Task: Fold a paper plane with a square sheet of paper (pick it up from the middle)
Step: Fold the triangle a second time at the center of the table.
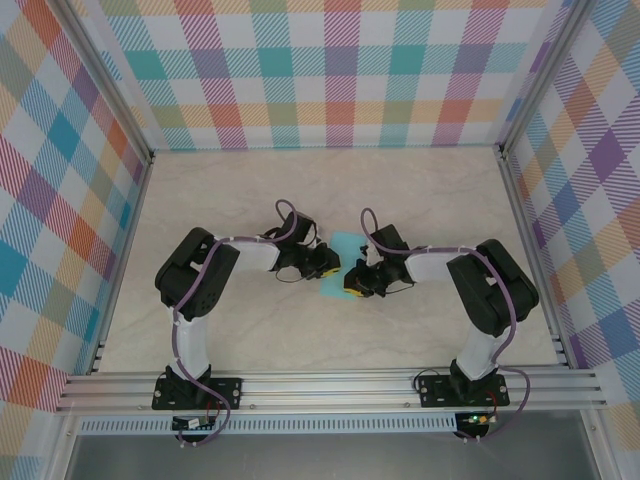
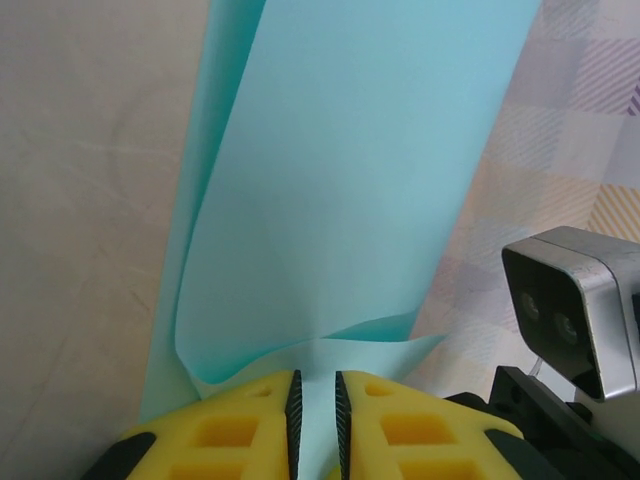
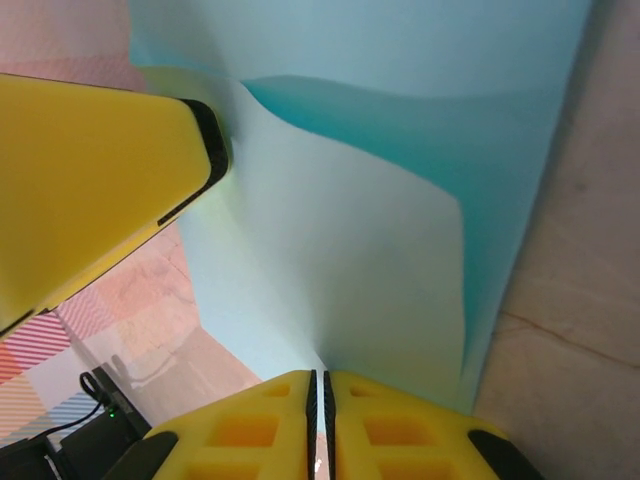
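Observation:
The square sheet of paper (image 1: 345,244), light turquoise, lies curled and doubled over between my two grippers at the middle of the table. My left gripper (image 1: 328,264) stands at its left side. In the left wrist view its jaws (image 2: 315,378) are a narrow gap apart, with the sheet's (image 2: 350,180) lower edge lying loose between them. My right gripper (image 1: 356,285) is closing on the sheet from the right. In the right wrist view it (image 3: 320,376) is still slightly open at the thin edge of the sheet (image 3: 350,250). A yellow finger of the left gripper (image 3: 100,180) rests against the sheet's upper left.
The beige table (image 1: 250,200) spreads out on all sides of the paper. Plaid walls (image 1: 330,70) and an aluminium frame (image 1: 330,385) close it in. The right wrist's camera housing (image 2: 580,300) sits close beside my left gripper.

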Tool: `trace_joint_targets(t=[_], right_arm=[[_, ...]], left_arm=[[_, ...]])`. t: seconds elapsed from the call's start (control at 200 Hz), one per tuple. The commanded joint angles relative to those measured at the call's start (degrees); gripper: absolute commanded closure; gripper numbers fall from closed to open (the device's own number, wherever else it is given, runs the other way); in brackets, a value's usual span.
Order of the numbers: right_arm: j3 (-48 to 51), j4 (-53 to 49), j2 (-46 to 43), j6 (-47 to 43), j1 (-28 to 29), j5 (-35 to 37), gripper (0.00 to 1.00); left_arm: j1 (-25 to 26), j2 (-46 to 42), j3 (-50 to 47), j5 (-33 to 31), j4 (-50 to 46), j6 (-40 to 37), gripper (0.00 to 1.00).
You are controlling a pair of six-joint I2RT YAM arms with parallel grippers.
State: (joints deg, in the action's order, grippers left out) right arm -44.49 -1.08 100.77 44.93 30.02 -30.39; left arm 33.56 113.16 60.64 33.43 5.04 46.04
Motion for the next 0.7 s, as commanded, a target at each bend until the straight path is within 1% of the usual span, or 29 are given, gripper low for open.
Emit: trace_joint_targets(t=[0.0, 0.085, 0.285, 0.515, 0.695], right_arm=[[2.6, 1.3, 2.1, 1.5, -0.2, 0.8, 0.88], [2.5, 1.2, 2.4, 1.7, -0.2, 0.9, 0.90], [2.2, 0.5, 2.6, 1.7, -0.2, 1.2, 0.94], [2.2, 0.3, 2.6, 1.7, -0.2, 1.5, 0.95], [2.2, 0.0, 2.8, 1.8, -0.3, 1.7, 0.95]], left_arm=[[0.6, -2.7, 0.9, -1.1, -3.5, -1.6, 0.77], [0.7, -4.5, 0.5, -0.7, -3.5, -1.6, 0.77], [1.5, -6.0, -1.3, -0.4, -2.1, -0.4, 0.82], [3.7, -3.5, -2.1, 0.7, 1.0, 0.8, 0.84], [3.9, -2.0, -2.6, 0.2, 2.3, 1.0, 0.85]])
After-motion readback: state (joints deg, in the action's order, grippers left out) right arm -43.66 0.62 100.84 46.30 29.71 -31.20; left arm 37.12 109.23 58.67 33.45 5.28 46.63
